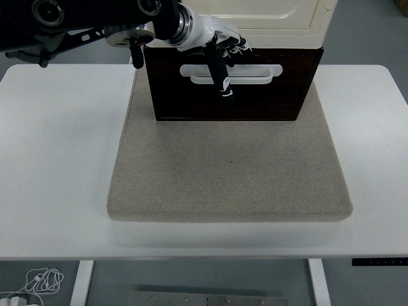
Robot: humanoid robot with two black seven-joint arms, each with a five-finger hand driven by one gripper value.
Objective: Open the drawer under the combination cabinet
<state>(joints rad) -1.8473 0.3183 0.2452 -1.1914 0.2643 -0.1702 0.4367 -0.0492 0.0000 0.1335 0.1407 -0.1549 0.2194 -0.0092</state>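
The combination cabinet has a cream upper body (268, 22) and a dark brown drawer (255, 95) beneath it, with a white bar handle (255, 73) across the drawer's front. The drawer front sits flush under the cabinet. My left hand (223, 60) reaches in from the upper left, white with black fingers. Its bent fingers (237, 50) rest at the drawer's top edge just above the handle. The thumb (221, 80) hangs down across the handle's left half. The hand holds nothing that I can see.
The cabinet stands at the far end of a beige felt mat (229, 172) on the white table (57, 159). My left forearm (83, 16) spans the upper left corner above the table. Cables (41, 280) lie on the floor below.
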